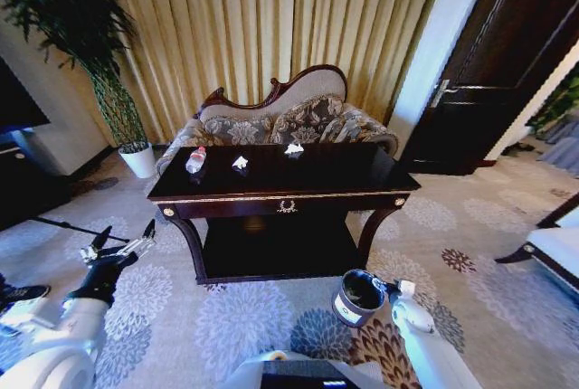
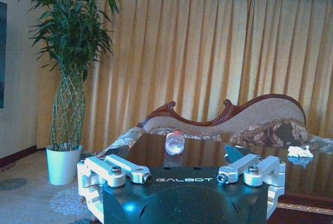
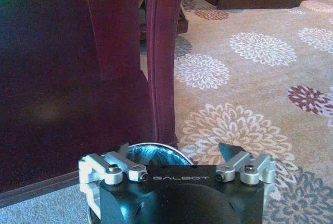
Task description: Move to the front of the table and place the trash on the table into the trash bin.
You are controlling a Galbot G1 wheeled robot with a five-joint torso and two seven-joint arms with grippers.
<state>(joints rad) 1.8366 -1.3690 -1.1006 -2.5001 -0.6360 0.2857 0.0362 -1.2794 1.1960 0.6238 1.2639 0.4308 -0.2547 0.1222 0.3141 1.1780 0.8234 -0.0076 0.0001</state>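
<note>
A: What is the biggest thing ahead?

B: The dark glossy brown wooden table with gold trim [image 1: 362,176], standing on the pale floral carpet [image 1: 470,226]. Its front drawer bears a gold wreath, and the lower shelf is in deep shadow, so nothing on it can be made out. Behind it, a carved-frame floral sofa [image 1: 308,118] is partly hidden by the tabletop, with long gold curtains [image 1: 271,27] at the back and a tall braided plant in a white pot [image 1: 137,159] to the left.

A: And the bin?

B: The small round dark trash bin with a shiny rim [image 1: 358,298] sits on the carpet by the table's front right leg, upright. The right gripper [image 1: 389,290] is right at its rim. In the right wrist view the gripper [image 3: 177,153] has its fingers set apart over the rim, but whether they pinch it I cannot tell; most of the bin [image 3: 156,151] is cut off by the gripper body.

A: The left arm?

B: The left gripper [image 1: 125,241] is held level, higher than the tabletop, left of the table, fingers spread with nothing between them.

A: The trash?

B: On the tabletop's far side: a small clear plastic bottle with a red cap [image 1: 195,160] lying at the left, a crumpled white paper scrap [image 1: 240,163] beside it, and a second white scrap [image 1: 294,148] further right, all apart from each other.
</note>
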